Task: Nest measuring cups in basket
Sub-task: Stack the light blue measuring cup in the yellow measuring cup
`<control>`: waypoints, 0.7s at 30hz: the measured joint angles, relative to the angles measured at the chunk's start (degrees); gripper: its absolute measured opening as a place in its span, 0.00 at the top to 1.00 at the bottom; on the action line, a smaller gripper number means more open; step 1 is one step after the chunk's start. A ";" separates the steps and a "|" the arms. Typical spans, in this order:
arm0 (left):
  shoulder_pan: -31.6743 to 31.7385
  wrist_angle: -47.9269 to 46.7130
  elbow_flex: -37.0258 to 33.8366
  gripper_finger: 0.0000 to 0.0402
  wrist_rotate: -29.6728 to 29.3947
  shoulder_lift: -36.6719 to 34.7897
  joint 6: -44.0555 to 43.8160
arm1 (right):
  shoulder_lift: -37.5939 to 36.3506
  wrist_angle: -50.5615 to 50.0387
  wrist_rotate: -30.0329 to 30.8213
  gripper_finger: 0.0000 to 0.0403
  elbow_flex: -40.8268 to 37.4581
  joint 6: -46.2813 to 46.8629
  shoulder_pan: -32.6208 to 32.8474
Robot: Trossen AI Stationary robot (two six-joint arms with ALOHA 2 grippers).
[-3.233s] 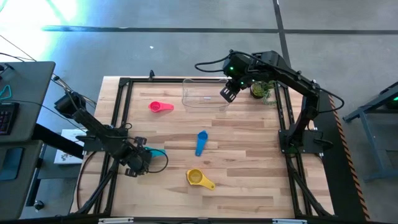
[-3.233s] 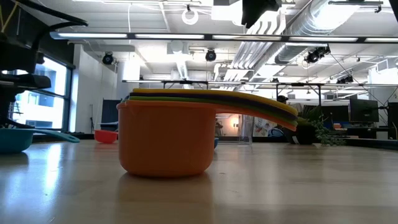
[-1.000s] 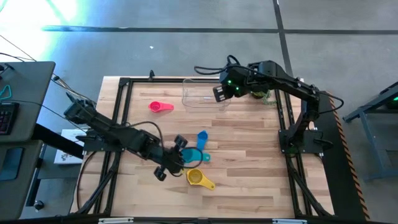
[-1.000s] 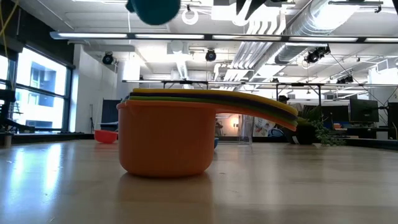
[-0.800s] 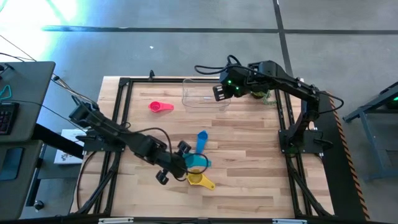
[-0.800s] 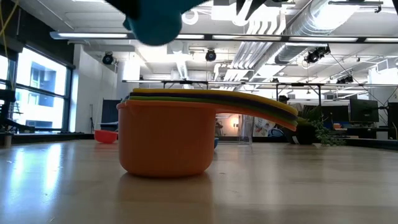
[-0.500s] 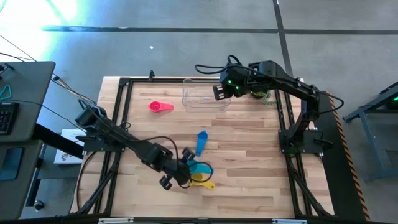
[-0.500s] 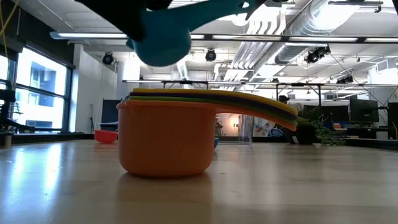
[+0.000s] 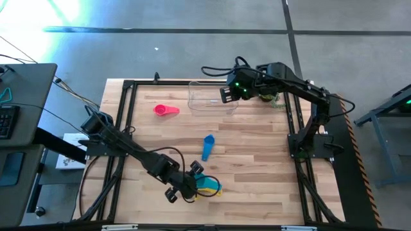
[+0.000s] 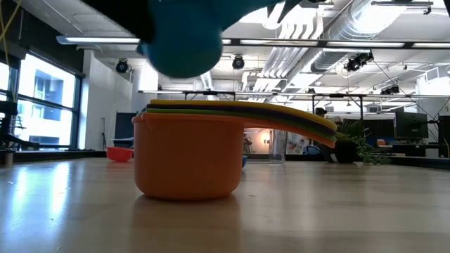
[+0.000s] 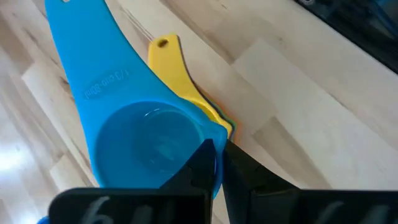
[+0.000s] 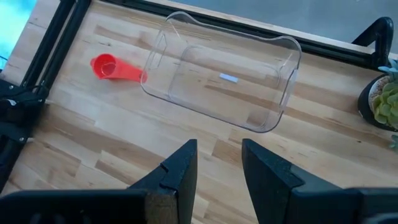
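The left gripper [image 11: 214, 155], jaws clenched on the teal cup [image 11: 146, 140], holds it just above the yellow-topped stack [image 10: 186, 151], where an off-centre drop could tip it, while the right gripper [image 12: 217, 158] hovers, jaws parted, near the empty basket [image 12: 221, 78].

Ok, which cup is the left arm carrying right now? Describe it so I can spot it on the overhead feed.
Start at the front edge of the wooden table, near the middle. The left gripper is shut on a teal cup, held just above the stacked cups with the yellow cup on top. It is the only cup off the table; the darker blue cup lies alone mid-table.
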 joint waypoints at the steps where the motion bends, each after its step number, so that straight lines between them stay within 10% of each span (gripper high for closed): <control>1: -0.02 0.28 0.00 0.98 0.09 0.28 0.01 | 0.00 0.01 0.00 0.71 0.00 0.02 0.00; 21: 0.55 1.84 0.04 0.98 2.28 3.92 1.39 | 1.35 -0.59 -0.22 0.71 0.00 1.07 0.00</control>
